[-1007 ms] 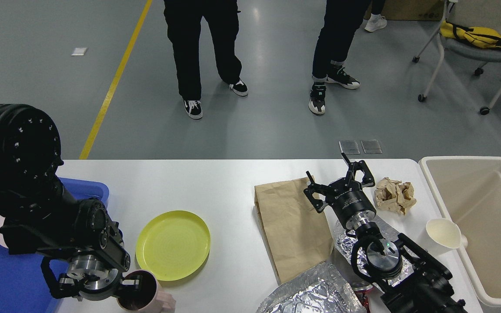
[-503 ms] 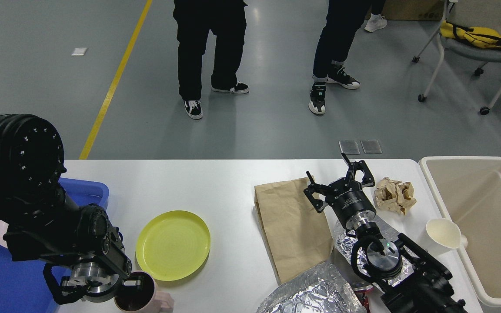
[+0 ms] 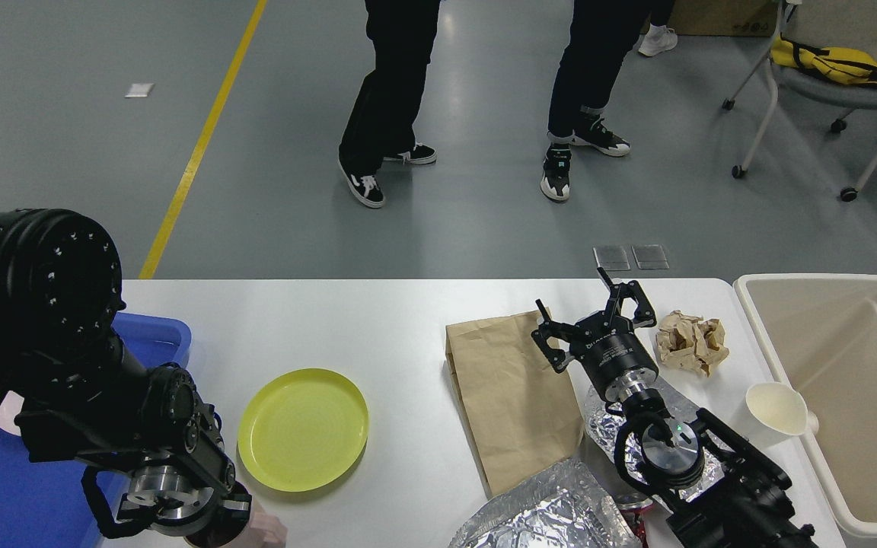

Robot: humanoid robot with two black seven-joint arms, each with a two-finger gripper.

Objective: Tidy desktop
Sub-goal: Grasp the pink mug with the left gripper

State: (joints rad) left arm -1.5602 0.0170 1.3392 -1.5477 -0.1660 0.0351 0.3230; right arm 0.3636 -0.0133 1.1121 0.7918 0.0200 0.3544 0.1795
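Observation:
The white desktop [image 3: 408, 327] fills the lower half of the head view. My left gripper [image 3: 214, 525] hangs low at the bottom left edge, pointing down, apparently shut on the rim of a pink cup [image 3: 265, 530] that is mostly hidden under it. A yellow plate [image 3: 303, 428] lies just right of that arm. My right gripper [image 3: 594, 313] is open and empty, raised between a flat brown paper bag [image 3: 511, 403] and a crumpled paper ball [image 3: 691, 341].
A blue tray [image 3: 151, 335] sits at the left under my left arm. A beige bin [image 3: 789, 278] stands at the right, with a white paper cup [image 3: 777, 407] beside it. Crumpled foil [image 3: 553, 514] and a red can [image 3: 629, 502] lie near my right arm. Two people stand beyond the table.
My left arm has sunk toward the bottom edge, closing on the pink cup and hiding most of it. The right arm has not moved. One person stepped right.

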